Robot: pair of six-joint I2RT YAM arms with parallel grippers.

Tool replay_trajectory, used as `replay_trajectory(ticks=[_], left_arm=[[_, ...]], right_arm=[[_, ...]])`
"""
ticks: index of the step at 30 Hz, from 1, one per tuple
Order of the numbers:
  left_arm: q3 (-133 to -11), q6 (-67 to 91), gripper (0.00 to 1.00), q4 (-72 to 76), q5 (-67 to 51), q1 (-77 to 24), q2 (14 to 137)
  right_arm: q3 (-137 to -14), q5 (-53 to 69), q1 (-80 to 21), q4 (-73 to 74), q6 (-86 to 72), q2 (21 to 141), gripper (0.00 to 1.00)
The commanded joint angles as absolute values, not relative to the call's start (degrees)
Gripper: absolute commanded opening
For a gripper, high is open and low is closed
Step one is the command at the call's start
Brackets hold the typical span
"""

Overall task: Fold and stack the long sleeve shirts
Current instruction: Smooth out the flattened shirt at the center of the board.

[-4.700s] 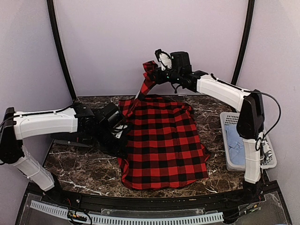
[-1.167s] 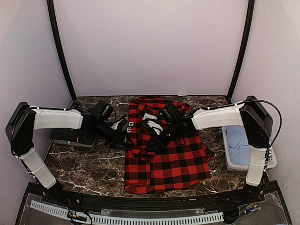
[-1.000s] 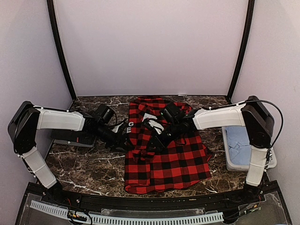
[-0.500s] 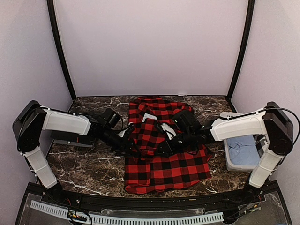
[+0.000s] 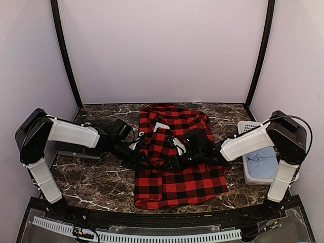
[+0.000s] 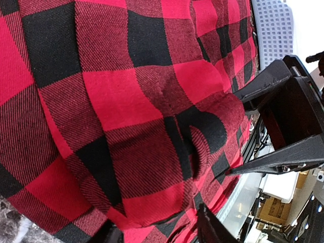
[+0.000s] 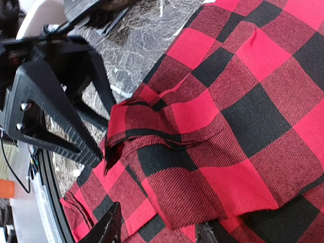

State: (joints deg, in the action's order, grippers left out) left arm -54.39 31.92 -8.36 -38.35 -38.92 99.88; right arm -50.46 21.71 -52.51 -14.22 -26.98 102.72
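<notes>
The red-and-black buffalo-check flannel shirt (image 5: pixel 177 185) lies spread in the middle of the dark marble desk (image 5: pixel 96 182). Its near hem stops short of the front edge and its far edge is close to the back wall. The left arm (image 5: pixel 71 134) and right arm (image 5: pixel 243 144) meet low over the shirt's left half, where a fold of cloth stands bunched between them. The left fingers (image 6: pixel 210 229) stand apart with cloth lying between them, and so do the right fingers (image 7: pixel 108 229). Bare marble shows to the left and in front. A white perforated plastic basket (image 5: pixel 246 127) sits just beside the shirt's right edge.
</notes>
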Motion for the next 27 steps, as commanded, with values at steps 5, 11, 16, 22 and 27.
replay_trajectory(ticks=[5, 11, 16, 22, 27], left_arm=[[-53.25, 31.93, 0.24, -7.13, -38.56, -39.37, 99.07], [-53.57, 32.39, 0.01, -9.27, -39.47, -39.4, 97.23], [-53.85, 32.52, 0.0, -15.5, -39.96, -39.46, 95.16], [-52.95, 30.92, 0.0, -22.39, -41.18, -39.51, 93.31], [-51.46, 31.26, 0.0, -23.77, -42.32, -39.93, 91.76]], right_arm=[[-50.58, 22.38, -53.0, -20.05, -30.39, 103.69, 0.34], [-51.81, 24.74, -53.0, -17.96, -32.24, 103.37, 0.0], [-54.27, 28.99, -53.0, -11.6, -34.74, 103.15, 0.0], [-56.83, 30.4, -53.85, -5.34, -35.38, 103.27, 0.0], [-57.24, 29.71, -55.07, -3.14, -36.03, 103.87, 0.0]])
